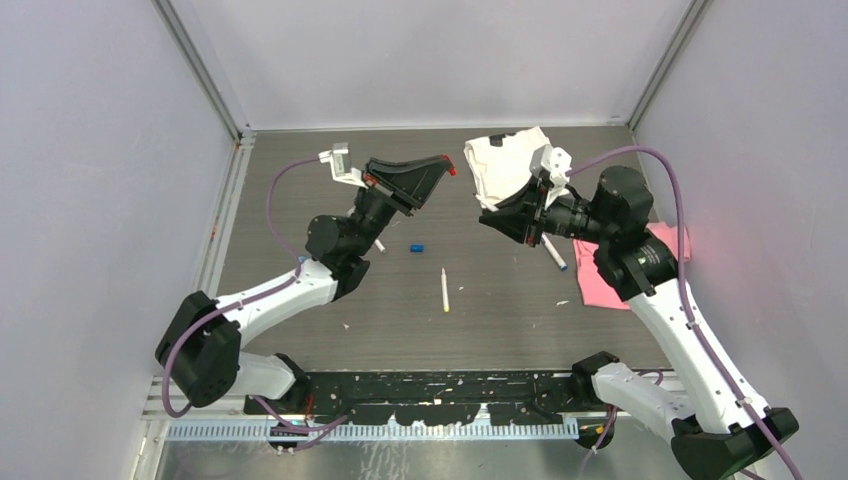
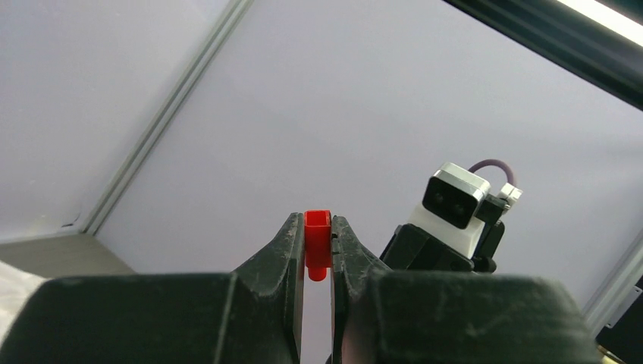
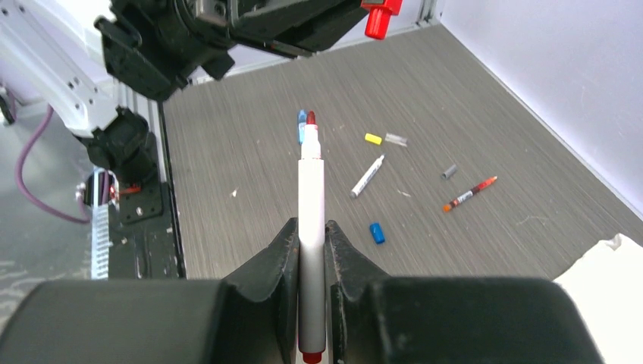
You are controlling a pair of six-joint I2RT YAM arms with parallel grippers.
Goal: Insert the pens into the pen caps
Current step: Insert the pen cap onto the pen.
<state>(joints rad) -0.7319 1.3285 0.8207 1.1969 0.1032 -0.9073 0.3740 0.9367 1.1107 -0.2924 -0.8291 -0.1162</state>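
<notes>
Red cap [image 2: 318,241] is pinched at the tips of the left gripper [image 2: 318,224], with the jaws closed down to cap width. It's held up in the air, well off the table [image 1: 520,320].

Right gripper [image 3: 311,231] is clamped tight on a white red-tip pen [image 3: 311,182], with only the tip end sticking out ahead of the fingers. The tip points roughly toward the red cap, but there's a clear gap and it sits below the cap's line in the right wrist view. Not aligned yet and not inserted.

Everything else lies on the table, below the red cap:
- **Caps:** blue cap [image 3: 376,232], yellow cap [image 3: 372,139], clear cap [image 3: 396,139], grey cap [image 3: 450,172].
- **Pens:** white pen [image 3: 368,176] and dark red-grey pen [image 3: 470,194], both loose and uncapped.

White cloth [image 1: 505,165] is just right of the red cap in the top view. Pink cloth [image 1: 610,285] is further right and nearer the arm bases.

Progress looks like zero pairs joined. The first pair is in hand at the line-up stage, and the loose caps and pens are all still to do. Next move needs the pen tip raised and squared onto the cap mouth before pushing.
</notes>
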